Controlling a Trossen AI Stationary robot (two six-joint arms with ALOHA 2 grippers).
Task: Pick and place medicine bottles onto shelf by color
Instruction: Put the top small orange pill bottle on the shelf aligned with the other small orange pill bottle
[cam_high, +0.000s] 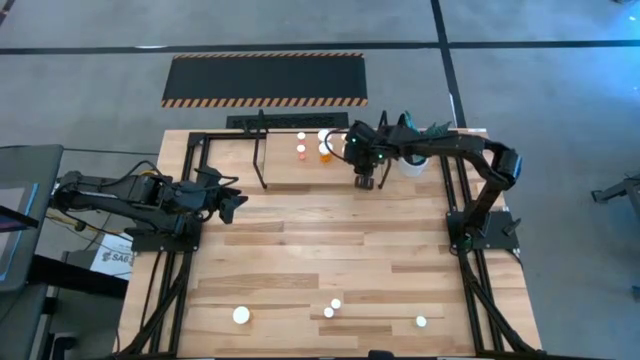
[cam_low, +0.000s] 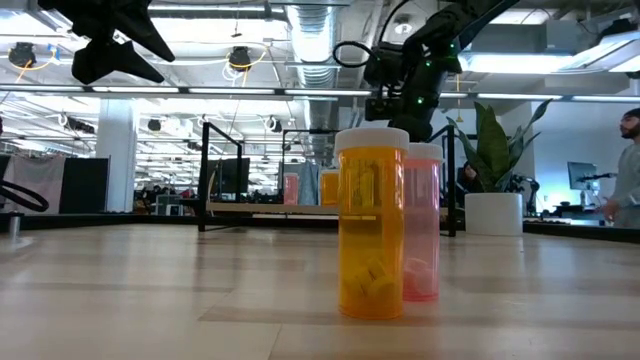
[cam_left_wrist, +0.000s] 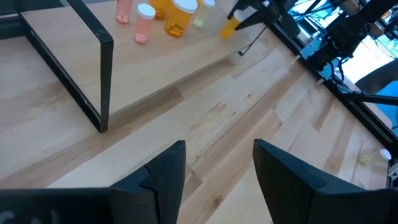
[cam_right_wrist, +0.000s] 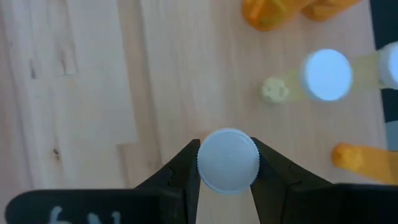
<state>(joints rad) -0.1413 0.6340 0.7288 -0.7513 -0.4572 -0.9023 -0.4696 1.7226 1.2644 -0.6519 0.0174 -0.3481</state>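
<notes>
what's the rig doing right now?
Sorting medicine bottles onto the shelf. The right claw is shut on a white-capped bottle, holding it above the shelf board next to the orange and pink bottles already placed there. The left claw hangs open over the table's left side, holding nothing. More bottles wait at the table's near edge.
</notes>
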